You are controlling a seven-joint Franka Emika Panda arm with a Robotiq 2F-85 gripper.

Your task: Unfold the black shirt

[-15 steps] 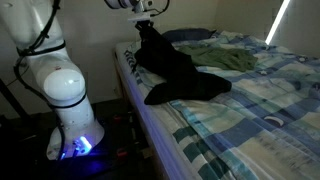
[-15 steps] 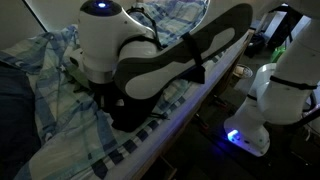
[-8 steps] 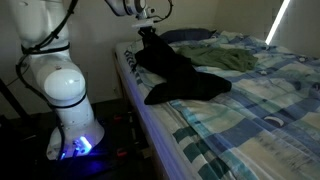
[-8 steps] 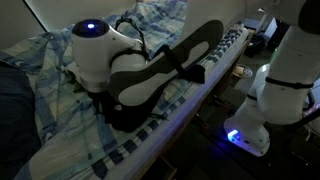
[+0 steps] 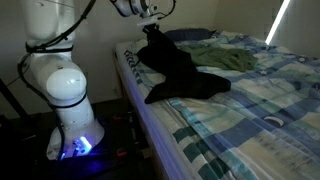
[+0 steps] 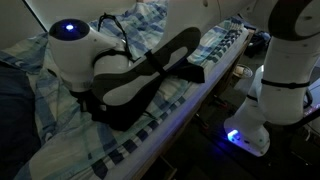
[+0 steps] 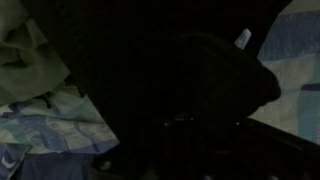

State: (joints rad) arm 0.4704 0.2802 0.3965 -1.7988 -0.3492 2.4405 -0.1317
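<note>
Found gripper (image 5: 150,23) jaws pinched on a raised peak of black shirt (image 5: 185,80), rest slumped below the jaws across plaid bedspread (image 5: 255,95); judged it light, limp, sag-prone, best gripped at a hem or shoulder corner.

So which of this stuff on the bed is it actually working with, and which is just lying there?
In the job: black shirt; tool, holding up the shirt's top edge.
Just lying about: green garment; dark blue cloth at the bed's head; checked bedsheet.
</note>
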